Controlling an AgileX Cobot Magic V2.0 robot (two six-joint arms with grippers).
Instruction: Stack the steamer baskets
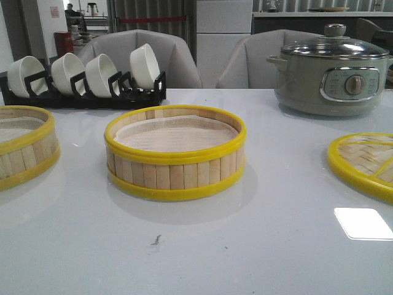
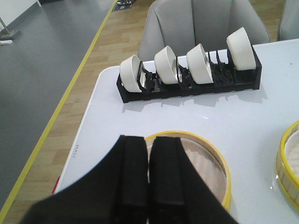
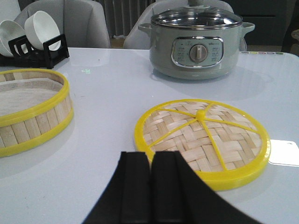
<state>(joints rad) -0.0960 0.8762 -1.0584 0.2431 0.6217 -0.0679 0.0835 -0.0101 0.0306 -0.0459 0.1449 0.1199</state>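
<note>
One steamer basket [image 1: 175, 161], a ring of pale bamboo slats with yellow rims and a whitish liner, stands mid-table. A matching steamer basket [image 1: 24, 147] sits at the left edge. In the left wrist view my left gripper [image 2: 149, 140] hangs shut and empty above the near rim of that left basket [image 2: 210, 161]; the middle basket [image 2: 288, 163] shows at the frame's edge. My right gripper [image 3: 152, 156] is shut and empty, just short of the woven lid; the middle basket [image 3: 35, 112] lies off to its side. Neither gripper appears in the front view.
A flat woven bamboo lid [image 1: 365, 163] with a yellow rim [image 3: 205, 140] lies at the right. A grey-green electric pot [image 1: 334, 77] with a glass lid stands at the back right. A black rack of white bowls [image 1: 86, 80] fills the back left.
</note>
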